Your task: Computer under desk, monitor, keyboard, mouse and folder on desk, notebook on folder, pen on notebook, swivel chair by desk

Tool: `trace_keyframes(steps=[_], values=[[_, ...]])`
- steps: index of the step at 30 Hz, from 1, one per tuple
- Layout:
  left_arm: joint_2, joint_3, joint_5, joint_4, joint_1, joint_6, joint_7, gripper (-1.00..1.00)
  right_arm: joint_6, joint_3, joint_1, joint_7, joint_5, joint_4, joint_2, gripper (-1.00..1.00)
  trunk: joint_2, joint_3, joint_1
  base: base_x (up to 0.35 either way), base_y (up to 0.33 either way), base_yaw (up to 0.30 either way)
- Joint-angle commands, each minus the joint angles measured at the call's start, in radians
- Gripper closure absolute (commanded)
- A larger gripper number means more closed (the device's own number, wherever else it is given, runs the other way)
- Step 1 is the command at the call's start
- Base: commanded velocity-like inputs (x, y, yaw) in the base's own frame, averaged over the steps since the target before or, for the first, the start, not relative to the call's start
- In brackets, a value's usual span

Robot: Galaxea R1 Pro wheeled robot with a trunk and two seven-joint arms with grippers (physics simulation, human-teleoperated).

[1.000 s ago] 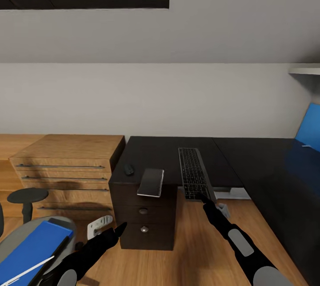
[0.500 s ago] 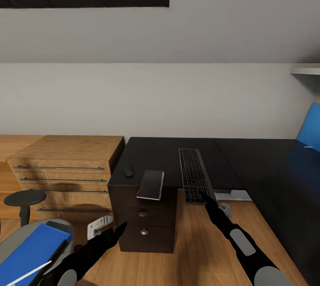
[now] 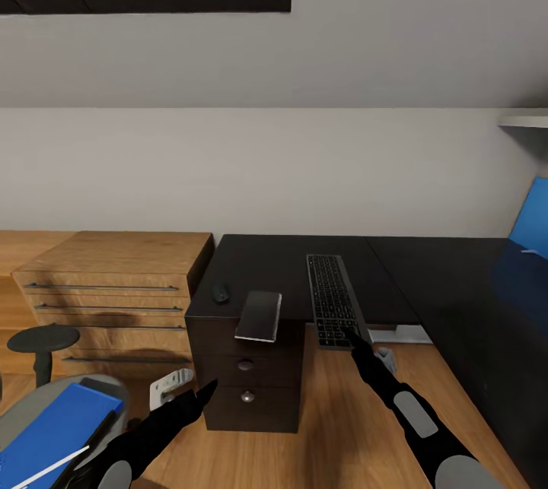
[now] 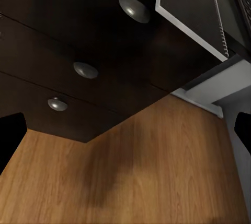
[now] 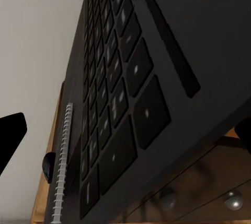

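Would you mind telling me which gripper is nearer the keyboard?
Right. The right gripper sits at the keyboard's near end; the left gripper is lower, by the desk drawers.

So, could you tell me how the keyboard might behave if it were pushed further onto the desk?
The keyboard looks flat and rigid, so it would probably slide rather than bend. Its near end overhangs the desk edge, so pressing there could tip it.

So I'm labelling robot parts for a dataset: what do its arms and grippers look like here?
Both arms are matte black with rounded light grey panels along the forearms. Each tapers to a slim black gripper, the left gripper and the right gripper, with pointed dark fingers. No cables or markings are visible.
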Motion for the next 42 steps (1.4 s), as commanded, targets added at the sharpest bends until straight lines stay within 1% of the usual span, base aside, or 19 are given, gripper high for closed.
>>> trace_keyframes(steps=[1,6,15,22,31,42], values=[[0.001,-0.002,0.011,-0.002,0.000,0.002,0.010,-1.00,0.010,-0.004,0.000,0.003,-0.010,0.000,0.000,-1.00,0.000,-0.001,0.000,0.000,0.110,0.000],[0.001,-0.002,0.011,-0.001,0.000,0.003,0.010,-1.00,0.010,-0.004,0.000,0.003,-0.010,0.000,0.000,-1.00,0.000,-0.001,0.000,0.000,0.114,0.000],[0.000,-0.002,0.011,-0.001,0.000,0.003,0.010,-1.00,0.010,-0.004,0.000,0.003,-0.010,-0.001,0.000,-1.00,0.000,-0.001,0.000,0.000,0.013,0.000],[-0.002,-0.001,0.011,-0.001,0.000,0.004,0.011,-1.00,0.010,-0.004,0.000,0.004,-0.010,-0.001,0.000,-1.00,-0.049,-0.023,0.027,0.000,0.000,0.000],[0.001,0.002,0.011,-0.001,0.000,0.002,0.010,-1.00,0.010,-0.004,0.000,0.004,-0.010,0.000,0.000,-1.00,-0.049,-0.023,0.027,0.003,0.000,0.000],[0.001,0.003,0.010,0.001,0.000,0.001,0.011,-1.00,0.010,-0.004,0.000,0.003,-0.010,-0.001,0.000,-1.00,-0.049,-0.023,0.027,0.071,0.000,0.000]])
